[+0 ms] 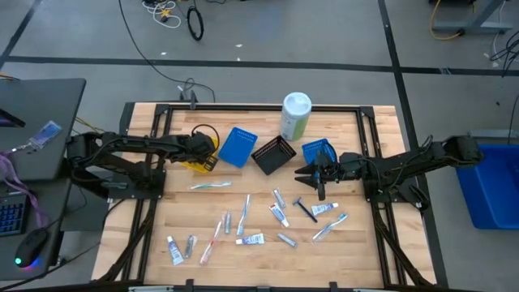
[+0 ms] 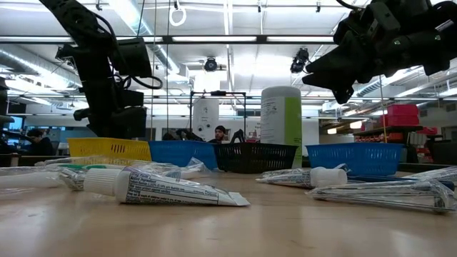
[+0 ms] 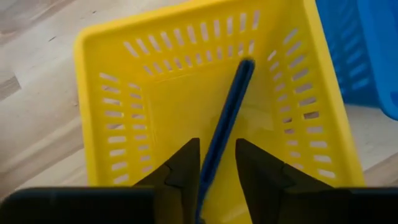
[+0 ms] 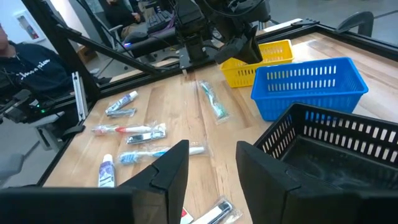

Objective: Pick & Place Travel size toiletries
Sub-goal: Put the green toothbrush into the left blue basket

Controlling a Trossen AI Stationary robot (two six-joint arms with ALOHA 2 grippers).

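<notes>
High view shows the table [image 1: 162, 235] strewn with toiletries [image 1: 243, 223] in front of the yellow tray [image 1: 203, 158]. Above that tray the left gripper [image 3: 214, 165] has jaws spread around a blue-handled item [image 3: 227, 118] leaning inside. Right of it, the right gripper [image 1: 312, 172] hangs spread, empty.

I see a yellow slotted tray [image 3: 118, 124] holding a dark blue stick [image 3: 225, 124], two blue trays [image 1: 238, 147] [image 1: 317, 151], a black one [image 1: 273, 154], a white-and-green canister [image 1: 295, 115], white-and-blue tubes [image 2: 168, 188] on pale wood [image 1: 365, 251].
</notes>
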